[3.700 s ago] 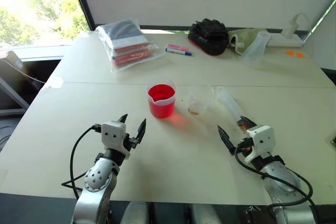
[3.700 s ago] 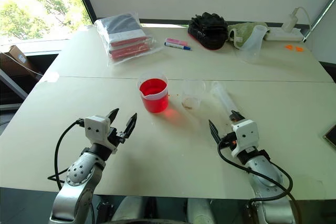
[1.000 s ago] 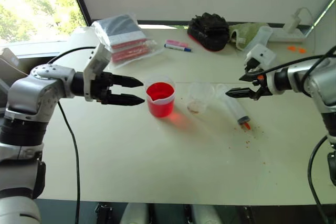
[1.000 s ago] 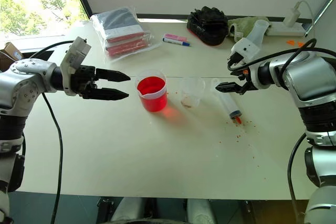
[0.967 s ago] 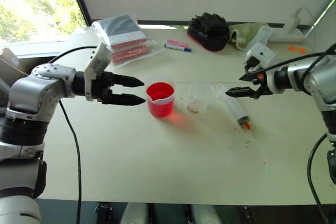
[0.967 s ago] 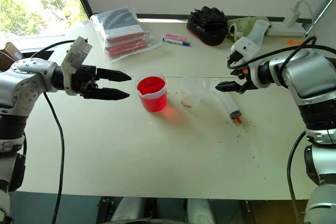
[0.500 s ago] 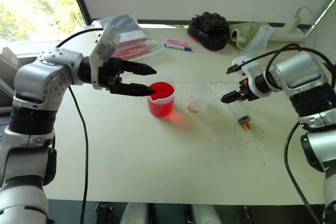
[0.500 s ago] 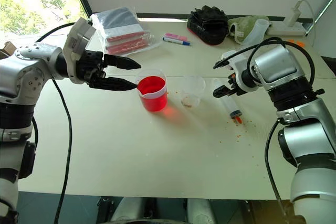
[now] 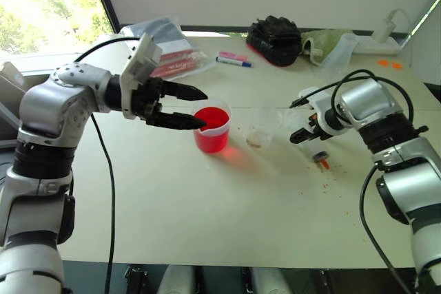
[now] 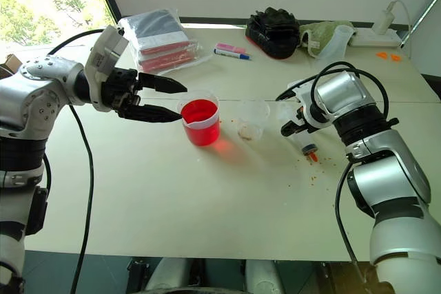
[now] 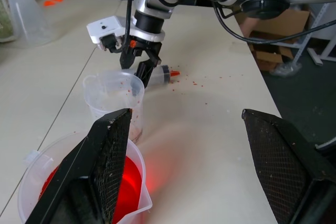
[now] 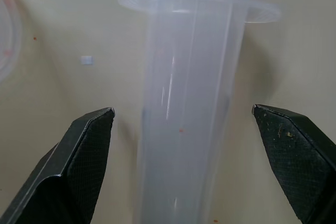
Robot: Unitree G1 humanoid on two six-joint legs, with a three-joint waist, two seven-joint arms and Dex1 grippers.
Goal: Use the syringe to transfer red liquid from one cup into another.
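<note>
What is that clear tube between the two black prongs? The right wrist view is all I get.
Observer: A syringe. It lies on the table next to a small clear cup.
Operator: Is anything red nearby?
Observer: Yes, beyond the cup stands a spouted beaker of red liquid.
Operator: What is the other arm doing?
Observer: The left gripper is open beside that beaker.

black bag (image 10: 274,32), markers (image 10: 231,52), cloudy jug (image 10: 333,45)
</note>
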